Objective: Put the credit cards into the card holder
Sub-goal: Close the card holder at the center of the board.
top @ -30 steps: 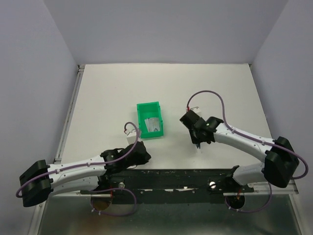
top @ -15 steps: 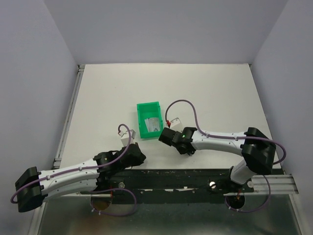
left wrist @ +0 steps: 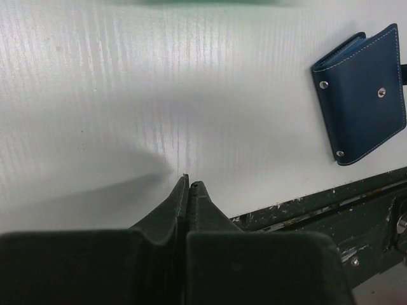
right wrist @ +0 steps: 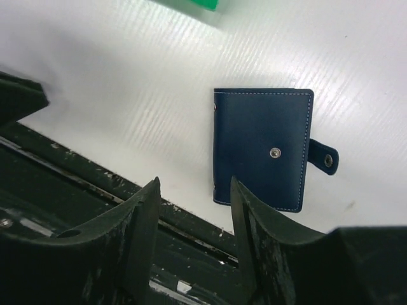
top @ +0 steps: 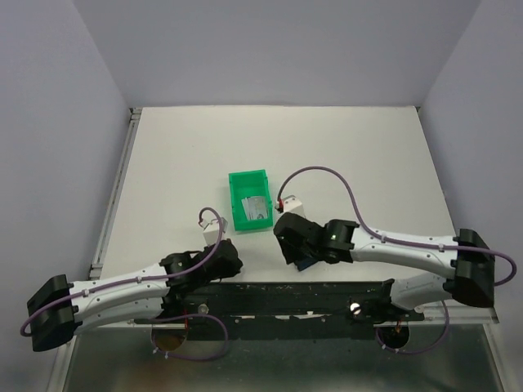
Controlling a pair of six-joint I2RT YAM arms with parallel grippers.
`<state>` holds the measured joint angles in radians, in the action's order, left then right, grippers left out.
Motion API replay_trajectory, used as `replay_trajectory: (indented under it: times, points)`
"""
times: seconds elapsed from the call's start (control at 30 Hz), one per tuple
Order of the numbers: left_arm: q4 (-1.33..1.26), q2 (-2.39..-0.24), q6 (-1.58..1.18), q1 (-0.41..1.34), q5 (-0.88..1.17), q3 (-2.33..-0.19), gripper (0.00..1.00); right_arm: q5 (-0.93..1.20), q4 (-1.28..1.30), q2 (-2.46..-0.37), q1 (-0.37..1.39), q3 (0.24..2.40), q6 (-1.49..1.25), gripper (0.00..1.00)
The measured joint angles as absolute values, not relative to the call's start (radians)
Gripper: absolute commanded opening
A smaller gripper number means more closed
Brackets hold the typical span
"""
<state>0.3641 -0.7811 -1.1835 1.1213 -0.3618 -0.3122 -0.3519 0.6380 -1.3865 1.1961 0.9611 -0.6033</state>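
The card holder [right wrist: 264, 146], a dark navy folded wallet with its snap tab sticking out to the right, lies flat on the white table near the front rail. My right gripper [right wrist: 194, 181] hovers just above and beside it, open, with nothing between the fingers. In the top view that gripper [top: 298, 255] covers most of the holder. The credit cards [top: 256, 207] lie pale grey inside the green bin [top: 237, 181]. My left gripper [left wrist: 189, 181] is shut and empty, low over the table to the left of the card holder [left wrist: 359, 95].
The black front rail [top: 327, 290] runs along the table's near edge, right beside the holder. A metal strip [top: 114, 192] borders the table's left side. Grey walls enclose the table on three sides.
My right arm swung left and toward the near edge, ending over the card holder, and its jaws opened wider. The left arm shifted only slightly and stayed shut.
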Motion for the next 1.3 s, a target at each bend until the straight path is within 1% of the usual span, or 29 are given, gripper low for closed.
replay_trajectory:
  times: [0.13,0.2,0.33,0.47,0.6,0.73,0.83,1.13,1.3]
  points:
    - [0.352,-0.826,-1.169,1.121,-0.362,-0.322,0.0,-0.351,0.633,-1.245,1.137,0.923,-0.61,0.51]
    - [0.344,-0.873,-1.147,1.121,-0.362,-0.35,0.0,-0.349,0.63,-1.177,1.044,0.886,-0.619,0.48]
    - [0.302,-0.966,-1.083,1.121,-0.361,-0.448,0.0,-0.319,0.633,-1.079,0.82,0.798,-0.629,0.47]
    - [0.212,-1.07,-0.999,1.121,-0.353,-0.565,0.0,-0.227,0.633,-1.069,0.661,0.754,-0.627,0.42]
    - [0.126,-1.218,-0.933,1.121,-0.337,-0.684,0.0,-0.119,0.609,-1.116,0.559,0.733,-0.62,0.38]
    - [0.067,-1.368,-0.905,1.121,-0.29,-0.76,0.0,-0.053,0.588,-1.195,0.522,0.733,-0.609,0.35]
    - [0.046,-1.433,-0.903,1.121,-0.26,-0.778,0.0,-0.02,0.58,-1.245,0.521,0.732,-0.601,0.34]
    - [0.04,-1.446,-0.906,1.119,-0.234,-0.767,0.0,0.104,0.513,-1.389,0.529,0.708,-0.582,0.33]
    - [0.043,-1.446,-0.906,1.114,-0.234,-0.753,0.0,0.15,0.487,-1.418,0.584,0.708,-0.582,0.33]
